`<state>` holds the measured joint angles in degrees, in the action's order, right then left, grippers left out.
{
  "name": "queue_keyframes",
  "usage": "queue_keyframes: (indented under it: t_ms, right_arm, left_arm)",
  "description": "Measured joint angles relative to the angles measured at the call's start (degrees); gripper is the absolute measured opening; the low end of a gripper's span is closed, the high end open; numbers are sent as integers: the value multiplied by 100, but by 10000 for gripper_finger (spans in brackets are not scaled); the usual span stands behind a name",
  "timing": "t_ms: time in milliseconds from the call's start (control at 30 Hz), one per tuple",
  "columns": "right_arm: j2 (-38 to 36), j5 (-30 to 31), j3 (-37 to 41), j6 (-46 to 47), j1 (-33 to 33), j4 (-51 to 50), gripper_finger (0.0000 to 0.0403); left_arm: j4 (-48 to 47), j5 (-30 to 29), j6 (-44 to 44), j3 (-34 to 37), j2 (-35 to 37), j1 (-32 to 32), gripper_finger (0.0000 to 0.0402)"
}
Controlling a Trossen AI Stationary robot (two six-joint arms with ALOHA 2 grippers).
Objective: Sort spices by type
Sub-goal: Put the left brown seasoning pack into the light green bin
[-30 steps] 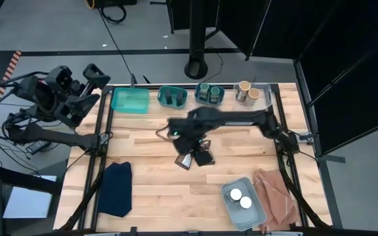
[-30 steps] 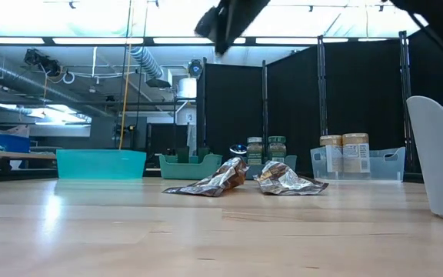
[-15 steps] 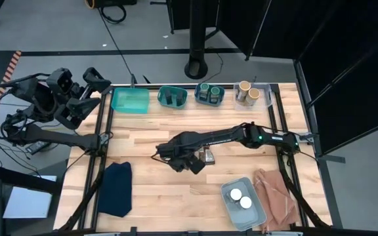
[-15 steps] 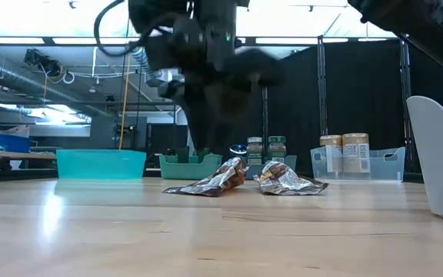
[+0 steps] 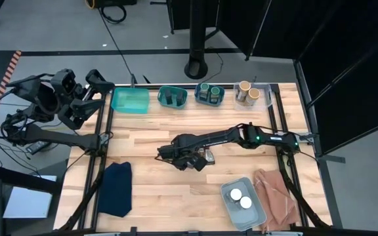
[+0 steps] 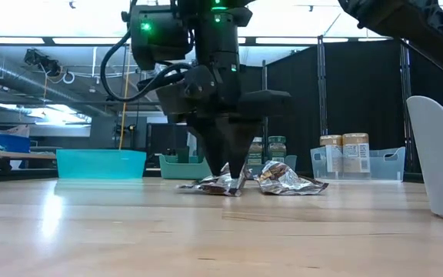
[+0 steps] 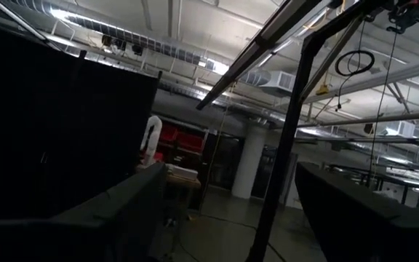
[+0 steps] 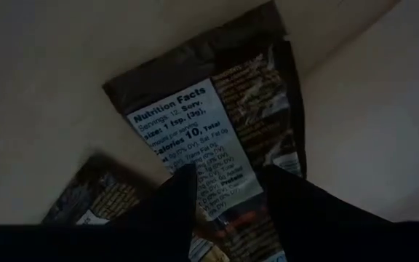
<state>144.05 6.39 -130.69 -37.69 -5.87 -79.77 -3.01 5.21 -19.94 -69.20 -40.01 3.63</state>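
i have the right gripper (image 6: 229,171) down over the crinkled brown foil spice packet (image 8: 224,138) in the middle of the wooden table (image 5: 143,190), fingers part open and straddling it, nothing clamped as far as i can judge. a second foil packet (image 6: 287,180) lies just beside it. i read "nutrition facts" on the white panel; the rest is too small. jars already sit grouped in the far bins, the tan-topped jars (image 5: 246,93) together, so i judge these packets go next. my left gripper (image 5: 87,88) waits off the table, fingers wide.
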Motion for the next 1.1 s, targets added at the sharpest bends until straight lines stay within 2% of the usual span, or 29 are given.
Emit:
queue_keyframes:
  t_ms: [433,733,933,1100]
  right_arm:
    - [-284,-78,-4,130,239,-232,172]
    - [-340,-400,608,83,558,-44,172]
    - [-420,-468,675,102,559,112,172]
    - [-570,-479,632,322,609,195,172]
  left_arm:
    - [-381,0,180,2,-4,0,310]
    - [-608,-82,324,2,-11,-1,310]
    - [-610,-98,343,2,-7,1,310]
    - [-880,-478,421,2,-11,-2,310]
